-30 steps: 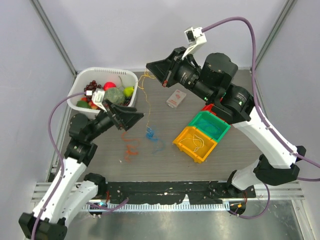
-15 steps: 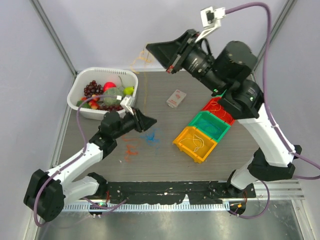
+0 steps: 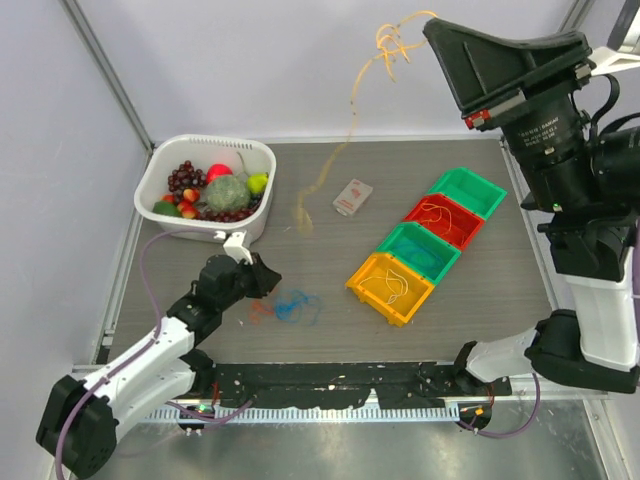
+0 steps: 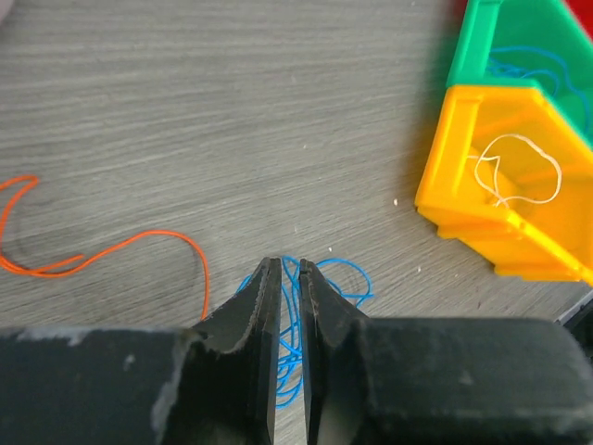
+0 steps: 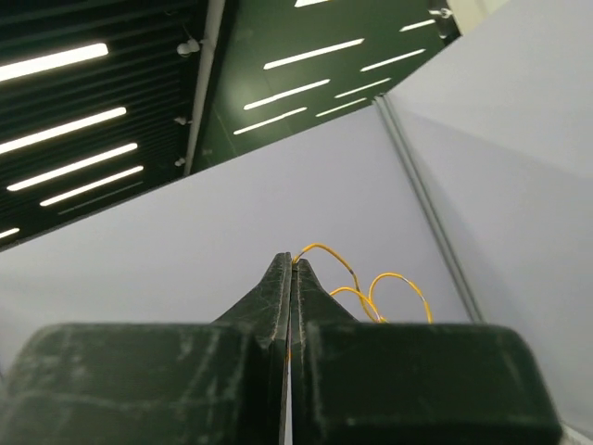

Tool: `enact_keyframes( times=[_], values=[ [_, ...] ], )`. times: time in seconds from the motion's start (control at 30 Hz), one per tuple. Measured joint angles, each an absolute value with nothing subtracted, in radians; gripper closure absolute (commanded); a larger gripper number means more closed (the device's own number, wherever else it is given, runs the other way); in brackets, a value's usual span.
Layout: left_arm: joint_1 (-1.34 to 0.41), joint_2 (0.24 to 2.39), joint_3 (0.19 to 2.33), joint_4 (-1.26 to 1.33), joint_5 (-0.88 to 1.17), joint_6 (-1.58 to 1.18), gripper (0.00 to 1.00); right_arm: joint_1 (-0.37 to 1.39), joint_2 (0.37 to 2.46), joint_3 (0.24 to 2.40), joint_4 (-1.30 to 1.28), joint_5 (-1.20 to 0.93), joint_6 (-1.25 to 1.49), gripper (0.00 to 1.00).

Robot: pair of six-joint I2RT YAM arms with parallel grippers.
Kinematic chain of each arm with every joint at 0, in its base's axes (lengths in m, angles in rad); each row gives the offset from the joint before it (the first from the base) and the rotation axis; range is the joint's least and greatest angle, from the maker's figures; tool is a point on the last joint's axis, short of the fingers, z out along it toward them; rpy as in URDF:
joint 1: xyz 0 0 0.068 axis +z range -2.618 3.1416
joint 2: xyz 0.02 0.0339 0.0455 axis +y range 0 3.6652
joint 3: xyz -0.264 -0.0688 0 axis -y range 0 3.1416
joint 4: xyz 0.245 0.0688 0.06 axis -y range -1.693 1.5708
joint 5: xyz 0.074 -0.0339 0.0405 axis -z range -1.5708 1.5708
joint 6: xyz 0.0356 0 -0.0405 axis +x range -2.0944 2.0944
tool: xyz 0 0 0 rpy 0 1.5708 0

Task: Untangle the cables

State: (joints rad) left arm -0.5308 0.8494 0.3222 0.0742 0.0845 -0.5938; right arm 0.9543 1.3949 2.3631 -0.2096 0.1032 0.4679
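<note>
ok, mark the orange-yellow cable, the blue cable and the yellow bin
orange-yellow cable point(image 3: 390, 38): top view, bunched loops at its upper end.
blue cable point(image 3: 297, 306): top view, middle of the tangle.
yellow bin point(image 3: 372, 300): top view, near outer wall.

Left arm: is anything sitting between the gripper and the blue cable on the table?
Nothing visible. The left gripper is down at the blue cable, with strands between its jaws. The red cable lies apart on the table, off to one side.
</note>
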Motion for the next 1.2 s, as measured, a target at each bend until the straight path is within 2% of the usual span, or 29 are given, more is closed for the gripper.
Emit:
enact_keyframes(
  times=[0.13, 0.17, 0.27, 0.4, 0.57, 0.73, 0.93, 1.2],
  values=[
    [-0.530, 0.771, 0.392, -0.048, 0.071, -0.596, 0.67, 0.954, 1.301, 2.192, -0.214, 0.205, 0.395, 0.99],
    [-0.530, 0.754, 0.422, -0.084, 0.071, -0.600, 0.58, 0.953, 1.288, 2.159, -0.221, 0.231, 0.379, 0.99],
    [-0.530, 0.702, 0.525, -0.184, 0.072, -0.622, 0.44, 0.953, 1.261, 2.064, -0.274, 0.336, 0.323, 0.99],
    [-0.530, 0.662, 0.641, -0.259, 0.088, -0.665, 0.34, 0.952, 1.263, 1.997, -0.381, 0.503, 0.260, 0.99],
    [-0.530, 0.662, 0.684, -0.273, 0.134, -0.758, 0.31, 0.937, 1.224, 1.856, -0.472, 0.692, 0.162, 0.99],
    [-0.530, 0.747, 0.735, -0.286, 0.193, -0.803, 0.30, 0.849, 1.188, 1.804, -0.505, 0.780, 0.104, 0.99],
    [-0.530, 0.890, 0.842, -0.294, 0.263, -0.781, 0.29, 0.645, 1.205, 1.792, -0.496, 0.748, 0.096, 0.99],
    [-0.530, 1.023, 1.040, -0.368, 0.351, -0.648, 0.28, 0.376, 1.270, 1.641, -0.490, 0.628, 0.105, 0.99]
  ],
)
